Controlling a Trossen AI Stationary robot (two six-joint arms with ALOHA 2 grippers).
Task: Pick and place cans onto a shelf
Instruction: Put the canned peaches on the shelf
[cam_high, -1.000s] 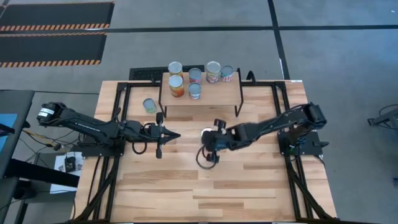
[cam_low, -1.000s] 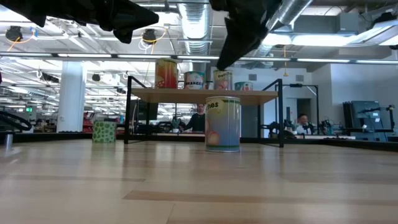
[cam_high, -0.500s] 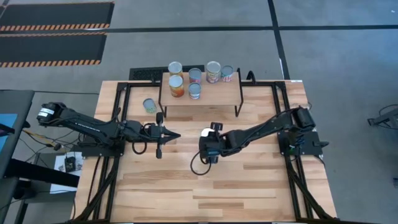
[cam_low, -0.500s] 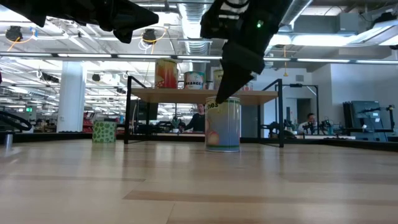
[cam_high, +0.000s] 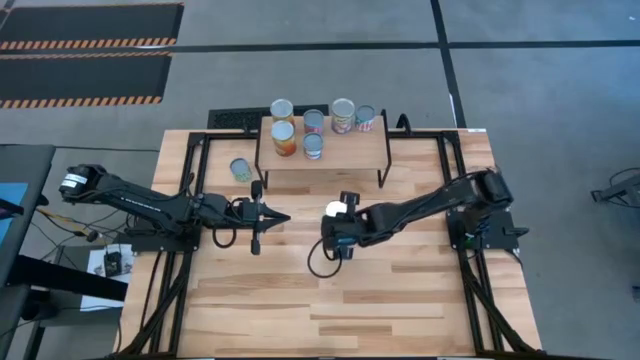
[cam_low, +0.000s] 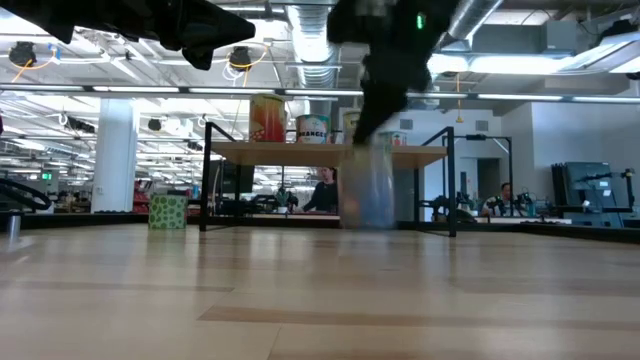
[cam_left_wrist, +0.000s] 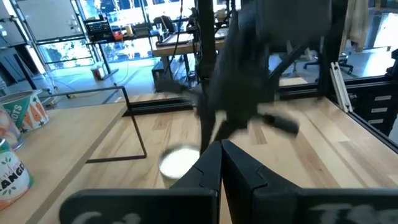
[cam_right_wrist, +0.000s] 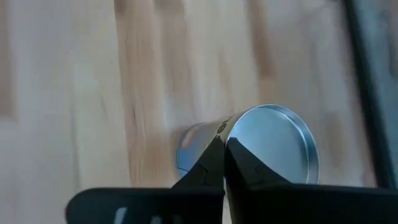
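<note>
A can with a silver top is held just above the table's middle, in front of the shelf. It is blurred in the low view. My right gripper is shut and hangs right over it, pointing down. Several cans stand on the shelf top. One green can stands on the table at the shelf's left. My left gripper is shut and empty, level above the table, left of the middle can. My right gripper's shut fingertips come from above, pointing down, and lie at the near rim of the can's top. They hold it. The can hangs from them, just off the table.
The shelf's black legs stand on the table's far part. A black frame runs along the table's left and right sides. Bare wood lies near the front edge. People sit in the room behind.
My right gripper has come down and toward the table's left, to the top of the middle can. The can, sharp before, is now blurred in the low view and has shifted a little to that view's right.
</note>
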